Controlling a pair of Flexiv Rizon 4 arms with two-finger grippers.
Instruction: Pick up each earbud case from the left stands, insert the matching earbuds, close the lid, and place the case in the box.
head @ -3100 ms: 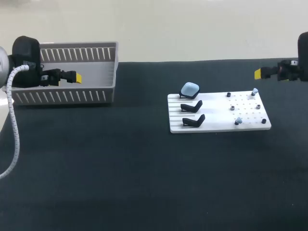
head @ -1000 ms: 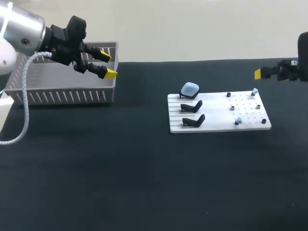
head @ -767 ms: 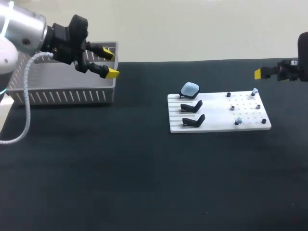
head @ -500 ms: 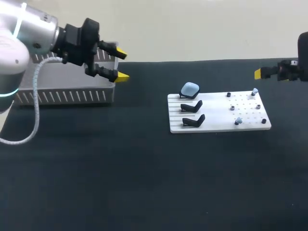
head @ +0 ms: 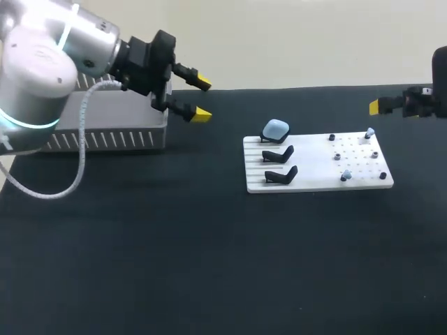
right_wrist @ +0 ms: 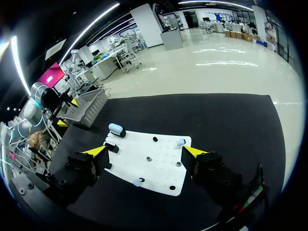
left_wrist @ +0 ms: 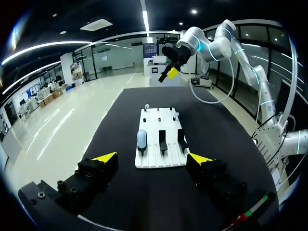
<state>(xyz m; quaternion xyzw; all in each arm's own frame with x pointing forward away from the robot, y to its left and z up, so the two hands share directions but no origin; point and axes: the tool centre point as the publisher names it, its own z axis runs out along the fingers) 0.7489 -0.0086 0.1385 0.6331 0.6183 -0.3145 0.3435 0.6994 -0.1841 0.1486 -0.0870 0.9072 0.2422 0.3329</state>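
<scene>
A light blue earbud case (head: pixel 275 129) sits closed on the farthest of three black stands at the left of the white board (head: pixel 314 171). The other two stands (head: pixel 279 165) are bare. Two light blue earbuds (head: pixel 369 132) (head: pixel 345 176) stand on the board's right half. My left gripper (head: pixel 200 96) hangs open and empty in the air between the grey box (head: pixel 112 136) and the board. In the left wrist view the case (left_wrist: pixel 141 139) lies well ahead of the open left gripper (left_wrist: pixel 152 157). My right gripper (head: pixel 377 106) stays open beyond the board's far right corner, and the right wrist view shows the right gripper (right_wrist: pixel 144 151) open above the board (right_wrist: pixel 159 154).
Small black pegs (head: pixel 332 137) dot the board's right half. The slatted box stands at the table's back left (right_wrist: pixel 89 106). Dark tabletop (head: pixel 209 265) stretches in front of the board.
My left arm has swung out from over the box and rightward toward the board, its gripper still open. The right arm has not moved.
</scene>
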